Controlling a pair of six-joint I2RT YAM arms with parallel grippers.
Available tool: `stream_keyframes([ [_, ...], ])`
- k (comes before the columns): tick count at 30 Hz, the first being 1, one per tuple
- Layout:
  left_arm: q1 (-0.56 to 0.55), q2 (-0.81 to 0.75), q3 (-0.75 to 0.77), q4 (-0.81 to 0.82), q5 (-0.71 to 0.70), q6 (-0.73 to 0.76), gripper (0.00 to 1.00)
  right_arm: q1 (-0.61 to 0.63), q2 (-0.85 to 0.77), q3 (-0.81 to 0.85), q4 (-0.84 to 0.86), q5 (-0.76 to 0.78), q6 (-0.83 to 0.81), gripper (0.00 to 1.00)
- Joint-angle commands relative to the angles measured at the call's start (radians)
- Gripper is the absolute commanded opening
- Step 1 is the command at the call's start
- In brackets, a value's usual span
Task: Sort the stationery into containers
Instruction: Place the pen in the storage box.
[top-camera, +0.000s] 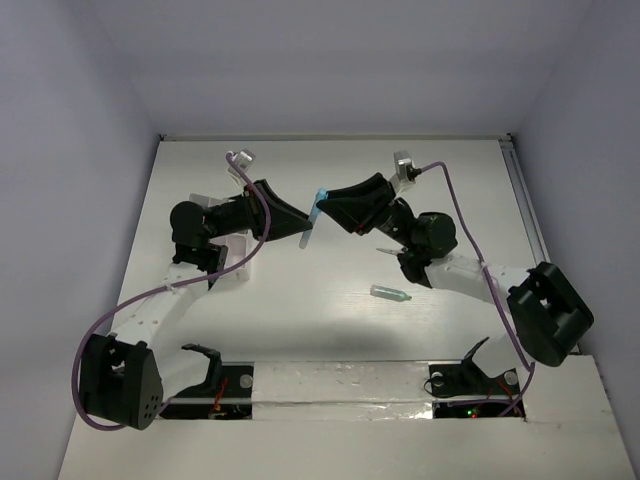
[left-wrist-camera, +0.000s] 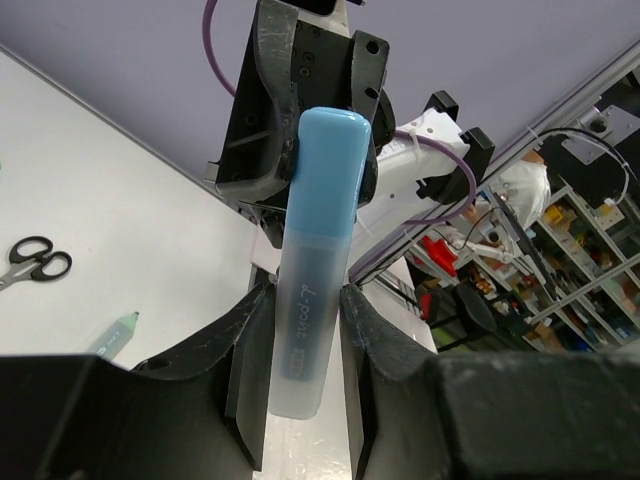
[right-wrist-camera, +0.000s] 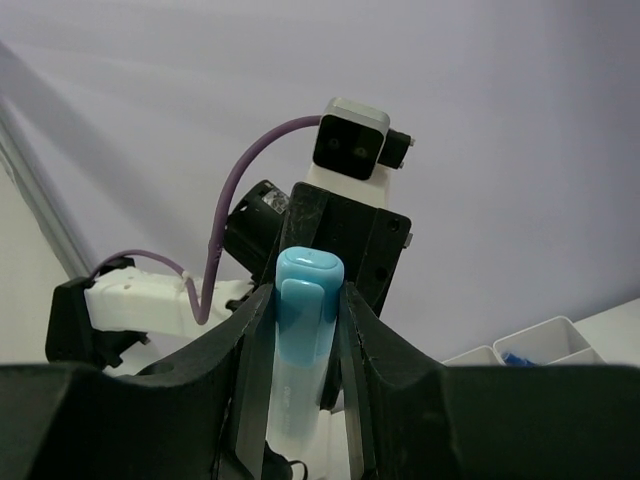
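A blue-capped highlighter with a clear body (top-camera: 314, 214) is held upright in the air over the table's middle, between both grippers. My left gripper (top-camera: 296, 218) comes from the left and is shut on its clear lower body (left-wrist-camera: 305, 330). My right gripper (top-camera: 330, 205) comes from the right and is shut on its blue cap (right-wrist-camera: 306, 290). The white compartment box (top-camera: 238, 262) lies under my left arm; its corner shows in the right wrist view (right-wrist-camera: 520, 338) with a blue piece (right-wrist-camera: 514, 357) inside. A teal capsule piece (top-camera: 390, 293) lies on the table.
Black-handled scissors (left-wrist-camera: 35, 260) and the teal piece (left-wrist-camera: 112, 335) lie on the white table in the left wrist view. The right arm's elbow (top-camera: 430, 235) hangs over the middle right. A raised rail (top-camera: 525, 215) runs along the table's right edge.
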Motion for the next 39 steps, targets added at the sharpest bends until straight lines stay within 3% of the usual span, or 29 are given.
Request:
stream_keyframes([
  [1,0.01,-0.022,0.1,0.201,-0.243,-0.062,0.0,0.1,0.041,-0.048,-0.273,-0.258,-0.111,0.0],
  [15,0.01,-0.032,0.071,0.187,-0.225,-0.051,0.0,0.121,0.026,-0.027,-0.305,-0.199,-0.116,0.0],
  [17,0.01,-0.043,0.024,0.169,-0.219,-0.045,0.1,0.121,0.032,0.02,-0.316,-0.172,-0.11,0.0],
  [18,0.01,-0.049,0.007,0.158,-0.214,-0.036,0.26,0.121,0.038,0.034,-0.316,-0.159,-0.102,0.0],
  [21,0.01,-0.106,-0.056,0.081,-0.199,0.015,0.57,0.111,0.059,0.086,-0.302,-0.112,-0.065,0.0],
  [23,0.01,-0.142,-0.067,-0.061,-0.2,0.102,0.71,0.1,0.072,0.126,-0.29,-0.089,-0.054,0.0],
  [24,0.01,-0.164,-0.072,-0.121,-0.213,0.142,0.83,0.1,0.085,0.142,-0.288,-0.083,-0.053,0.0],
  [27,0.01,-0.273,-0.076,-0.389,-0.256,0.309,0.98,0.072,0.111,0.194,-0.274,-0.077,-0.039,0.0],
  [32,0.01,-0.431,0.017,-0.903,-0.507,0.567,0.99,0.035,0.184,0.234,-0.231,-0.086,0.012,0.0],
  [35,0.01,-0.478,0.099,-1.046,-0.695,0.671,0.99,0.035,0.252,0.258,-0.213,-0.103,0.036,0.0],
  [39,0.01,-0.515,0.198,-1.125,-0.929,0.756,0.99,0.035,0.358,0.269,-0.06,-0.121,0.122,0.0],
])
